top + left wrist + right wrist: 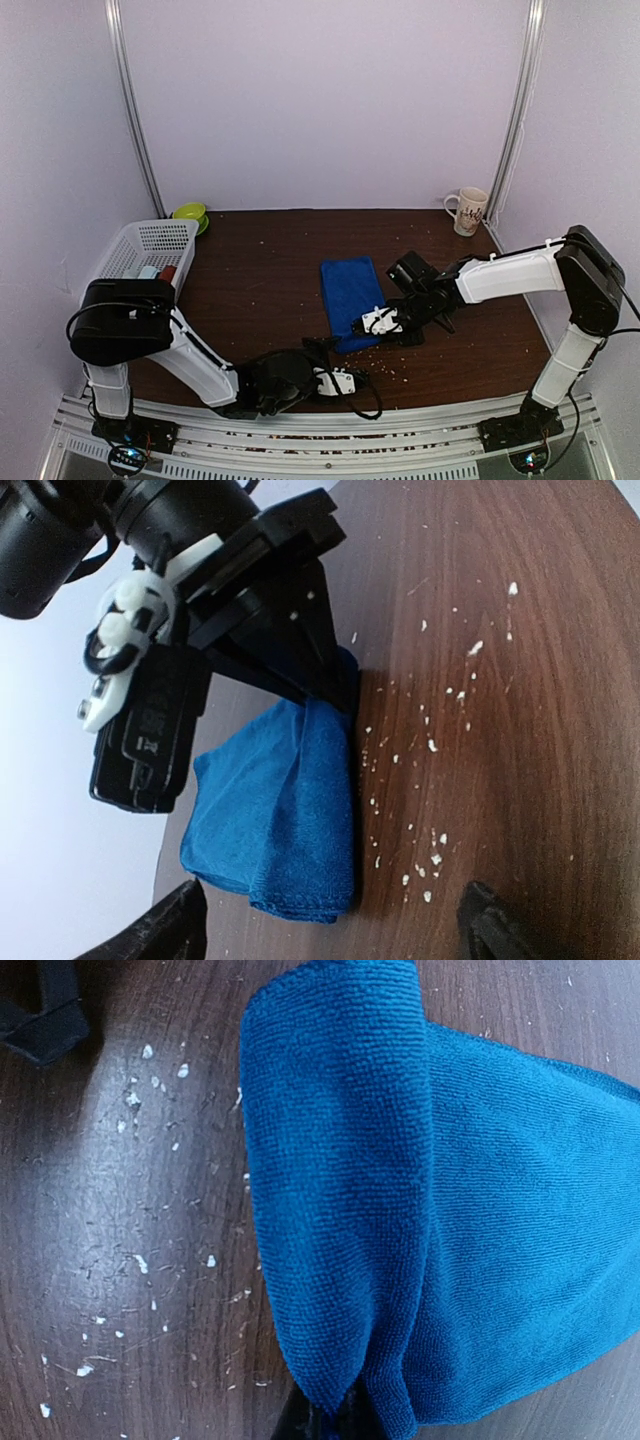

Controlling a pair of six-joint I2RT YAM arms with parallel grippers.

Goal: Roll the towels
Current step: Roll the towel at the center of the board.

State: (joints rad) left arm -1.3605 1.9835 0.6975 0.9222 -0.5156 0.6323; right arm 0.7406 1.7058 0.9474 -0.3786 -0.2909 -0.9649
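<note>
The royal blue towel (352, 298) lies folded in the middle of the dark wooden table. Its near right edge is lifted into a fold. My right gripper (374, 323) is shut on that edge; in the right wrist view its dark fingers (335, 1425) pinch the towel (420, 1190) at the bottom. The left wrist view shows the towel (290, 810) lying on the table, its edge held by the right gripper (330, 692). My left gripper (330, 935) is open and empty, low on the table just in front of the towel's near end (345, 380). A pale thing (148, 271) lies in the basket; I cannot tell if it is the mint-green towel.
A white mesh basket (130, 245) stands at the left with a green bowl (190, 213) behind it. A white patterned mug (468, 210) stands at the back right. White crumbs (430, 745) dot the table near the towel.
</note>
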